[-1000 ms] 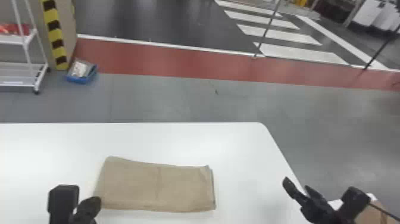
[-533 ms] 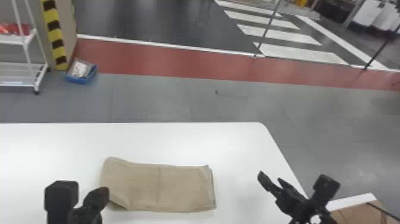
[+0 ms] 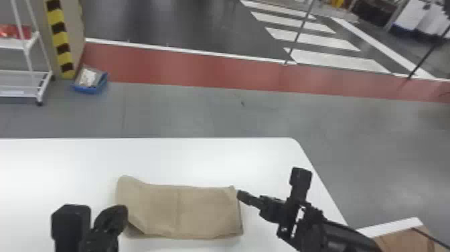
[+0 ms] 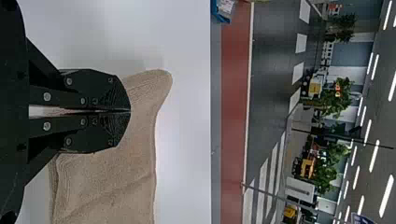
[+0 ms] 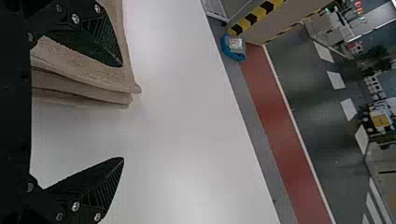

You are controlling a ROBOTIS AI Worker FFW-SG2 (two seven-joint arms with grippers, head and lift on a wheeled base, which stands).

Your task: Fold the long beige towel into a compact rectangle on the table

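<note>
Saw, at the far left on the floor, a white metal rack (image 3: 29, 50), and just to its right a small blue tray (image 3: 89, 87). Saw the white table (image 3: 214, 161) nearer, stretching from the left edge toward the right.

At the near left, found the black left gripper (image 3: 115, 214), over the left part of the long beige cloth towel (image 3: 201, 211). In the left wrist view, found its two flat fingers (image 4: 102, 91) pressed together at the tips, holding nothing above the towel's near left corner. From that corner, ran slanting along a raised upper layer, with a lower layer peeking out underneath.

Between the grippers, lay flat on the table for the most part, already folded into a long, layered strip running left to right, with a faint crease across the middle and stacked edges at the right end.

At the towel's right end, saw the black right gripper (image 3: 256, 198), fingers spread wide, with white tabletop between the tips. In the right wrist view, saw one finger (image 5: 100, 37) over the towel's right end, contact uncertain, and the other above bare table, well apart from the cloth.
</note>
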